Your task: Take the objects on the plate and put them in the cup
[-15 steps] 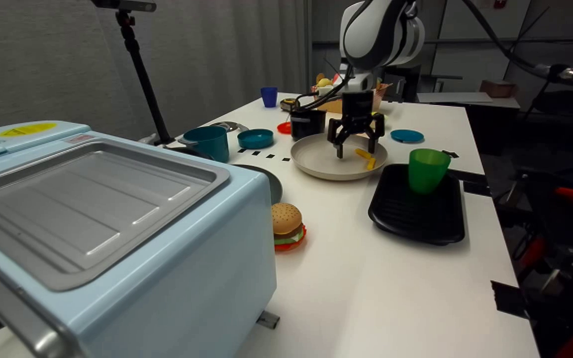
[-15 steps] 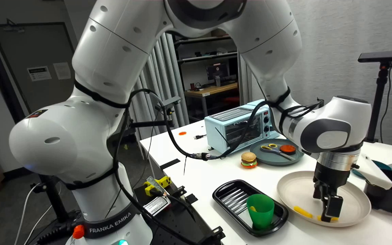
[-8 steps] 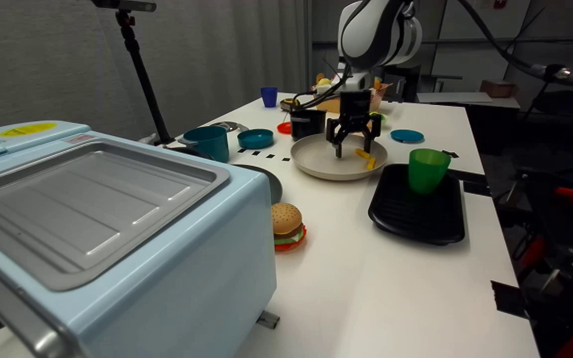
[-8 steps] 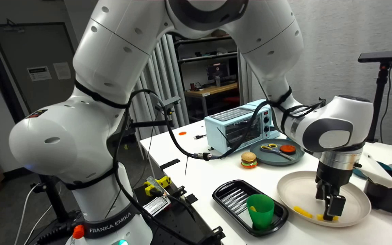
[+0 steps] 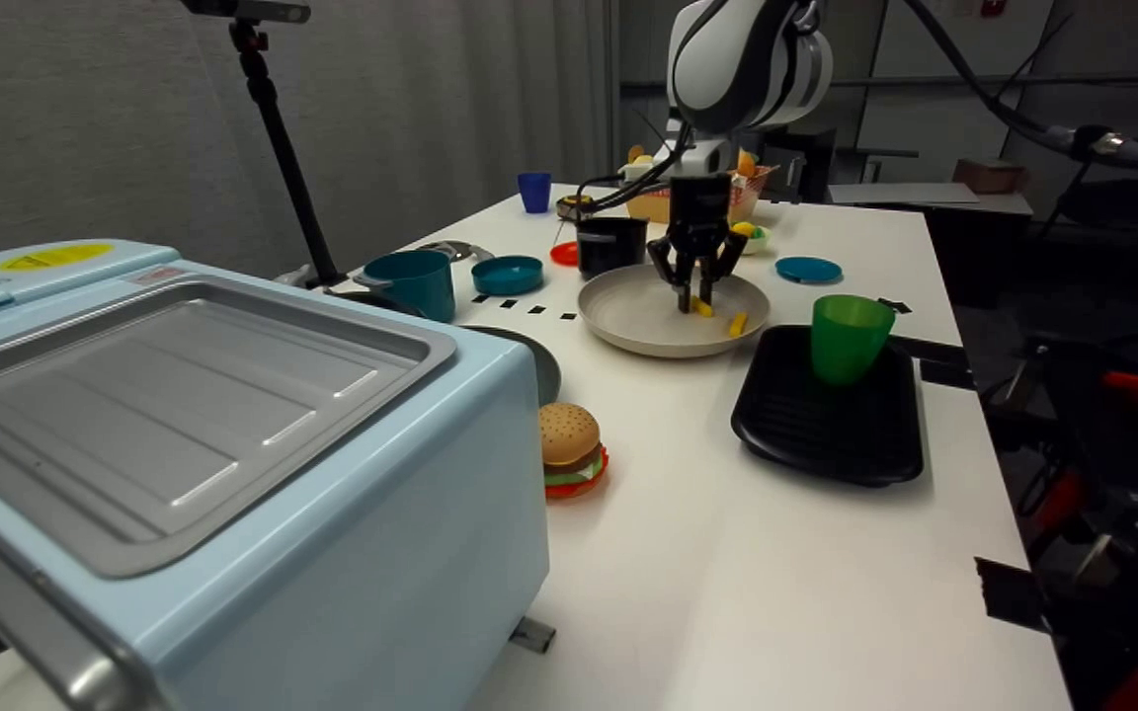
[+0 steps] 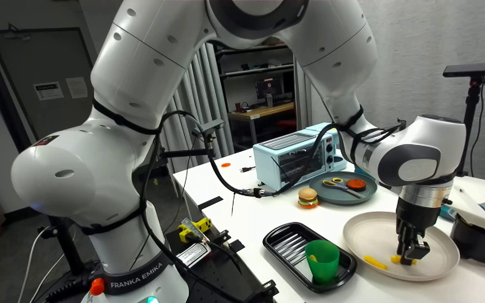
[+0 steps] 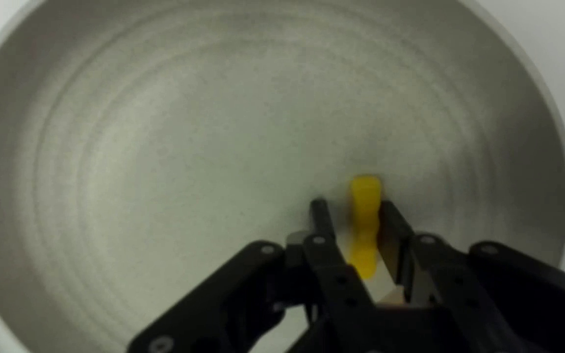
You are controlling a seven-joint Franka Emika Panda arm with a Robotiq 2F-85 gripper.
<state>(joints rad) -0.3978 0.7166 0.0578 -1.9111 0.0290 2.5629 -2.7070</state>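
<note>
Two small yellow pieces lie on the cream plate (image 5: 628,331). One yellow piece (image 7: 365,220) is between the fingers of my gripper (image 7: 352,203); the right finger in the wrist view touches or nearly touches it, while a narrow gap separates it from the left finger. The jaws stand partly open, low over the plate. The second piece (image 6: 375,262) rests near the plate's rim, apart from the gripper, and is outside the wrist view. A green cup (image 6: 326,263) stands on the black tray (image 6: 282,242), with something yellow (image 6: 313,258) showing inside.
A toy burger (image 6: 308,198) and a grey-green plate (image 6: 339,198) with scissors are near the light-blue toaster oven (image 5: 362,464). Close beside the cream plate stands a black pot (image 6: 482,244). A teal lid (image 5: 808,270) lies behind the cup in an exterior view.
The fingers have drawn much closer together. The yellow piece beside the right finger has shifted inward on the plate with it. The arm has moved slightly; cup and second piece stay put.
</note>
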